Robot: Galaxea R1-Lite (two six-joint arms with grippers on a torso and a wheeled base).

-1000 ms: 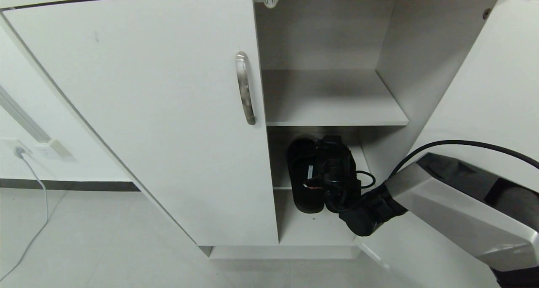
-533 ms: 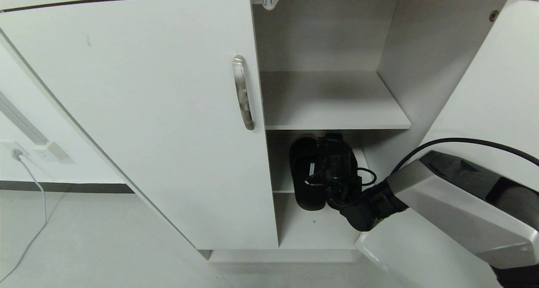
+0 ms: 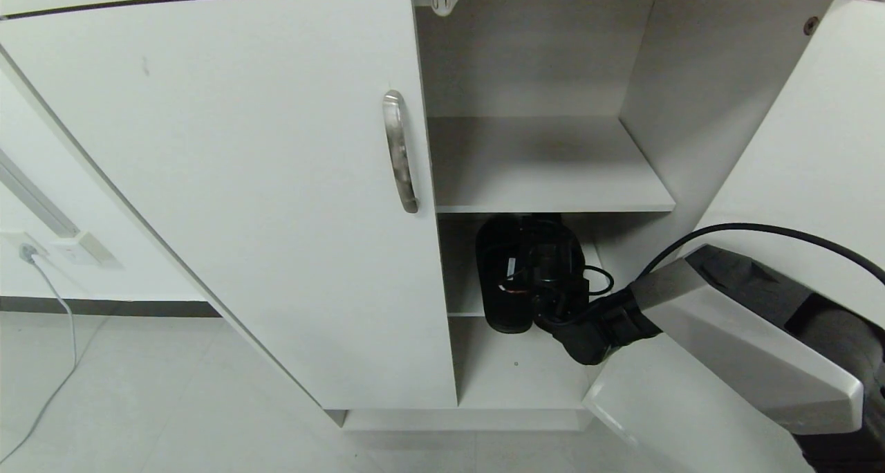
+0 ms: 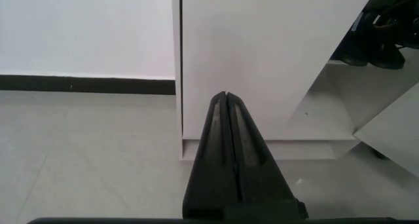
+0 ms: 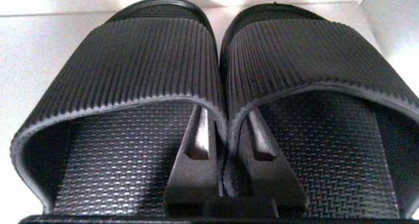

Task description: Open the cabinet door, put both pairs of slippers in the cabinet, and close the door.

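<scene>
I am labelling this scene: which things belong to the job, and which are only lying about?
Job: black slippers, right tool shut on them, cabinet, its open right door.
Lying about: wall socket, grey cable, left tool, shut.

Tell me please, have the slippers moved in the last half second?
Yes: the slippers, in the right gripper, have slid farther back under the shelf.

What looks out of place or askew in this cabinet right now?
Nothing stands out. The black slippers are side by side and straight in the lower compartment, pinched together by the right hand. The shelf above looks undamaged.
</scene>
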